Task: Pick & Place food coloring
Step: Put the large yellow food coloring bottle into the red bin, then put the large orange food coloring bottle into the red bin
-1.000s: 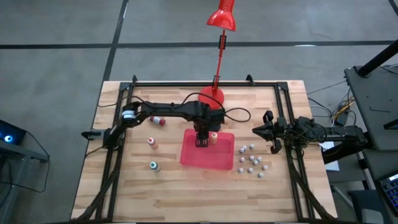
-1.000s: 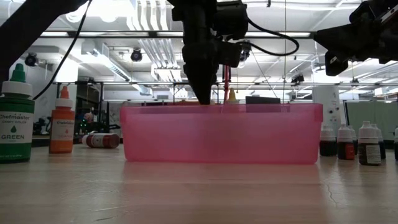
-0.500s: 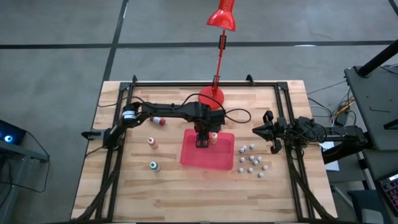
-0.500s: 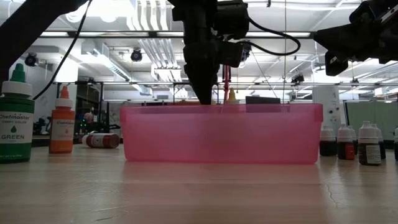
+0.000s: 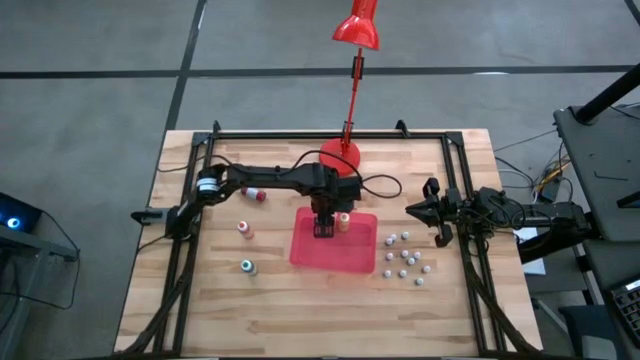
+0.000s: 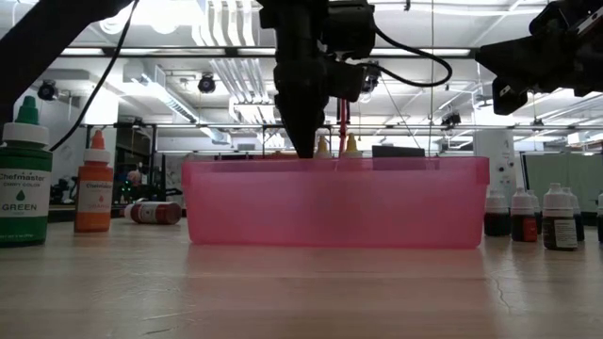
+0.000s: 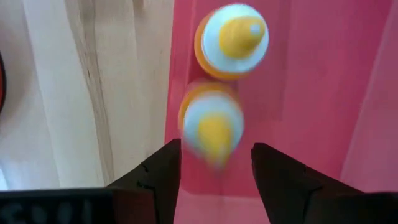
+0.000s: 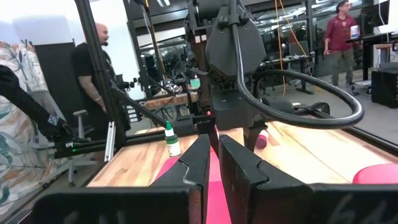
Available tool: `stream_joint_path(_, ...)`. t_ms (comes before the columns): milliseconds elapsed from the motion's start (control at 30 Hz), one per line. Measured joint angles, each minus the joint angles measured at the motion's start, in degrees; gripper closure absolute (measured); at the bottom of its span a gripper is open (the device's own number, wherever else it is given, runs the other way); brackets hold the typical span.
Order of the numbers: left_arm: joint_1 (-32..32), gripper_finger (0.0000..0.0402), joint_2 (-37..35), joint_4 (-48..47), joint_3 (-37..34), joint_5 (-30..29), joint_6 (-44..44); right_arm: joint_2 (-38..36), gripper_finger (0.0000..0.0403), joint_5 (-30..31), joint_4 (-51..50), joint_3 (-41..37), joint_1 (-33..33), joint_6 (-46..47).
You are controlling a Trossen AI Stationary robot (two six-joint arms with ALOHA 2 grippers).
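Note:
The red tray (image 5: 335, 255) sits mid-table. My left gripper (image 5: 323, 229) hangs open over its far part, fingers pointing down. Two yellow-capped food coloring bottles are inside the tray. One stands upright (image 7: 231, 40). The other (image 7: 211, 124) is blurred, just beyond my open fingers with a gap on each side. Both yellow tips (image 6: 323, 144) (image 6: 350, 143) poke above the tray rim. Left of the tray, the green-capped bottle (image 5: 247, 266) and the orange one (image 5: 244, 229) stand on the table, and the red-capped one (image 5: 255, 194) lies on its side. My right gripper (image 5: 412, 210) waits shut at the right edge.
Several small dark bottles with white caps (image 5: 405, 257) stand on the wood right of the tray. A red lamp base (image 5: 340, 155) sits at the far edge behind the left arm. Black frame rails run along the table's sides. People stand in the room beyond (image 8: 93, 68).
In the low view a second yellow cap tip has come into sight above the tray rim, right beside my left gripper, where only one showed before. The left gripper has barely moved. The right arm has kept still.

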Motion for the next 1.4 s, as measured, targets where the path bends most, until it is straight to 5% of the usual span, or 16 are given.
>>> stream_joint_path(433,0.07,0.0234,-0.34,-9.4,8.63,-1.26,-1.19,0.0,0.0374,0.01,0.0,0.01,-0.01,-0.02)
stream_joint_path(900,-0.39,0.0246,-3.67,-10.99,8.03,-1.7,-6.92,0.0,0.0374,-0.07,0.0,-0.01,0.0,0.01)
stream_joint_path(1067,-0.87,0.0256,-8.64,-5.48,2.57,-2.1,-9.29,0.0,0.0374,-0.14,-0.03,0.01,0.0,0.0)
stream_joint_path(1400,-1.05,0.0262,-24.52,5.93,-20.49,-2.05,-14.87,0.63,0.0374,-0.07,-0.05,0.0,0.02,0.0)
